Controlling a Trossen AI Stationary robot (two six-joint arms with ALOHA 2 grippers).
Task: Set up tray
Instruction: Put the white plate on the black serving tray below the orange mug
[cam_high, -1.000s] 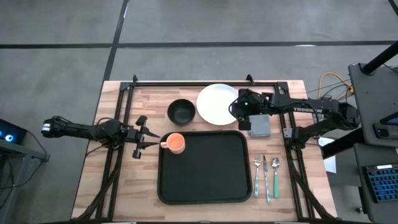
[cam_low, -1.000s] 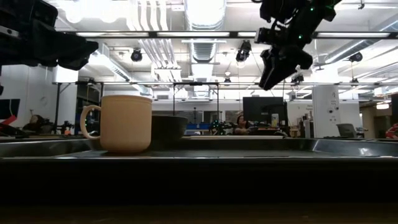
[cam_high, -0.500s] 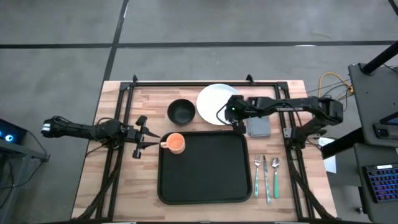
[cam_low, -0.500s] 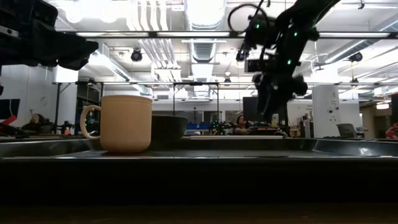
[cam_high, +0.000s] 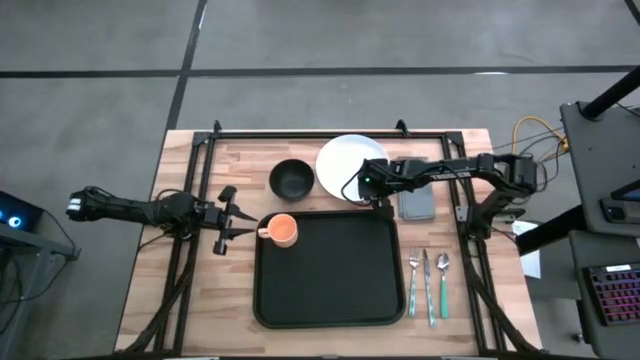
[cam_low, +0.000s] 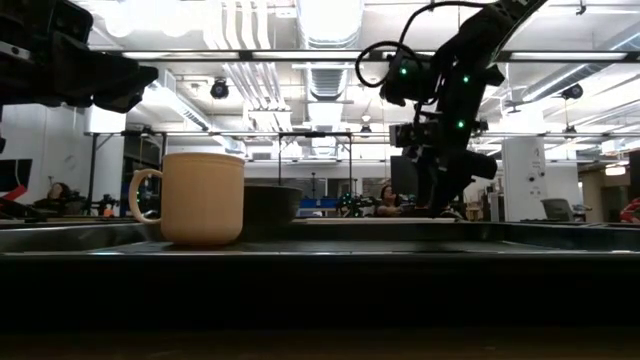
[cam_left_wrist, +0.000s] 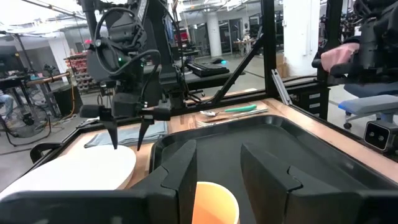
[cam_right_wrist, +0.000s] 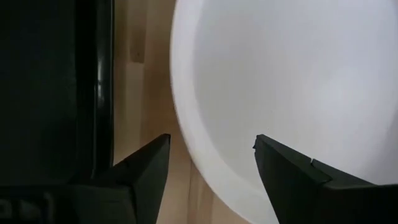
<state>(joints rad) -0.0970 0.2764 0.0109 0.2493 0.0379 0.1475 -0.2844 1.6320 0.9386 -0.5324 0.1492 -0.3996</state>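
Observation:
The large black tray (cam_high: 325, 290) lies at the table's middle. An orange cup (cam_high: 283, 231) stands upright in the tray's far left corner, also in the low view (cam_low: 200, 198). A white plate (cam_high: 345, 165) and a black bowl (cam_high: 291, 179) rest on the wood beyond the tray. My right gripper (cam_high: 372, 192) points down, open, and its fingers stand on either side of the plate's near right rim (cam_right_wrist: 199, 155) without plainly touching it. My left gripper (cam_high: 236, 222) hovers open just left of the cup's handle; the cup's mouth (cam_left_wrist: 214, 202) shows between its fingers.
A grey napkin (cam_high: 417, 203) lies right of the plate, under the right arm. A fork, knife and spoon (cam_high: 428, 280) lie side by side right of the tray. Most of the tray's floor is bare. Black frame rails run along the table's left, right and far sides.
My right gripper has moved down, and now stands low at the plate's near right rim. The left arm, the cup and the tray have kept still.

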